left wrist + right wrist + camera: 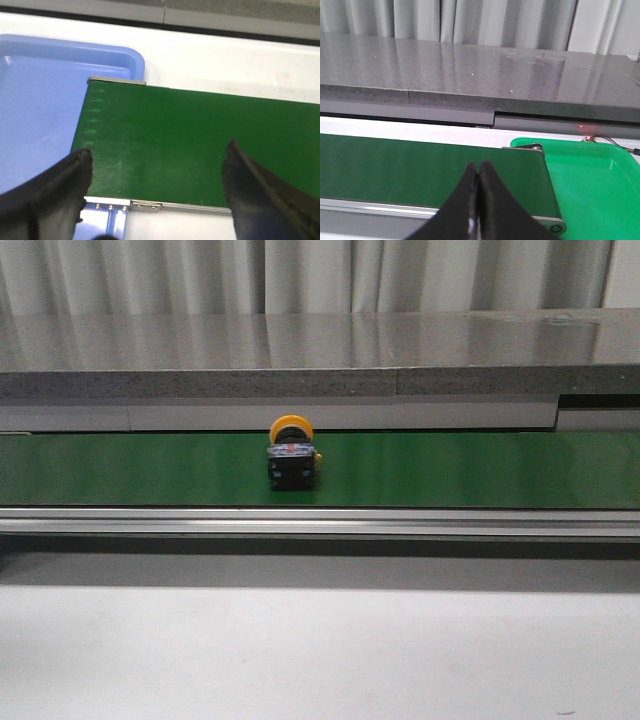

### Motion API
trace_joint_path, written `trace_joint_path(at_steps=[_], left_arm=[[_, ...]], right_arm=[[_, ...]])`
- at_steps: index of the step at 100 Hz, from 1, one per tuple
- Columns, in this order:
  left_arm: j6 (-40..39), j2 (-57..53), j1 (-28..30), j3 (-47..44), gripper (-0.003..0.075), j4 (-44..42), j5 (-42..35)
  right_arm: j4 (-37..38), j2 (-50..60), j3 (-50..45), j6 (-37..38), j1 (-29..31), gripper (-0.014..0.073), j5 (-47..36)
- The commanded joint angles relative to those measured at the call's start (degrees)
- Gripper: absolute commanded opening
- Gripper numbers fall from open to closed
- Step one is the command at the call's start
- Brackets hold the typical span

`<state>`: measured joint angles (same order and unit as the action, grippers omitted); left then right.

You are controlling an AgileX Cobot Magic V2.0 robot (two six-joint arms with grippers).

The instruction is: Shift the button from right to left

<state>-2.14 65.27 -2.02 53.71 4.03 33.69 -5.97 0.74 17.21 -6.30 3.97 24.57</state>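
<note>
The button [291,453] sits alone at the centre of the frame on the green conveyor belt [480,468], yellow cap up. The left tool [157,172] hangs spread wide over the belt's end beside a blue tray [40,100]. The right tool [479,187] is pressed together near a green tray [590,185].

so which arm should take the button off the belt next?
Left, probably. Its gripper is open above the belt beside the blue tray. The right gripper is shut at the green tray end. The button sits mid-belt; neither wrist view shows it.
</note>
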Motion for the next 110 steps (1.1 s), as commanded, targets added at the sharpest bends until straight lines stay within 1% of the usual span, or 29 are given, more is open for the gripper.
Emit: trace_joint_path(at_steps=[1,14,23,36,58,69,82,96,110], left_arm=[[-0.51,2.71,-0.43,5.58,0.0545,1.83,1.26],[-0.51,8.69,-2.26,11.55,0.0545,2.04,8.34],[-0.51,12.13,-4.46,14.88,0.0545,2.04,10.93],[-1.75,16.93,-8.28,19.53,0.0545,1.92,12.29],[-6.43,23.64,-13.96,25.63,0.0545,0.69,14.07],[-9.90,27.28,-16.65,29.05,0.0545,-2.47,16.79],[-15.85,31.40,-19.48,32.82,0.0545,-6.49,20.42],[-16.60,34.54,-21.44,35.33,0.0545,-6.58,22.83],[-17.89,36.45,-21.71,35.37,0.0545,-6.45,24.19]], right_arm=[[-0.23,0.73,1.30,0.02,-0.08,-0.0067,-5.00],[-0.23,0.73,1.30,0.02,-0.08,-0.0067,-5.04],[-0.23,0.73,1.30,0.02,-0.08,-0.0067,-5.06],[-0.23,0.73,1.30,0.02,-0.08,-0.0067,-5.17],[-0.23,0.73,1.30,0.02,-0.08,-0.0067,-5.22],[-0.23,0.73,1.30,0.02,-0.08,-0.0067,-5.22],[-0.23,0.73,1.30,0.02,-0.08,-0.0067,-5.22],[-0.23,0.73,1.30,0.02,-0.08,-0.0067,-5.22],[-0.23,0.73,1.30,0.02,-0.08,-0.0067,-5.22]])
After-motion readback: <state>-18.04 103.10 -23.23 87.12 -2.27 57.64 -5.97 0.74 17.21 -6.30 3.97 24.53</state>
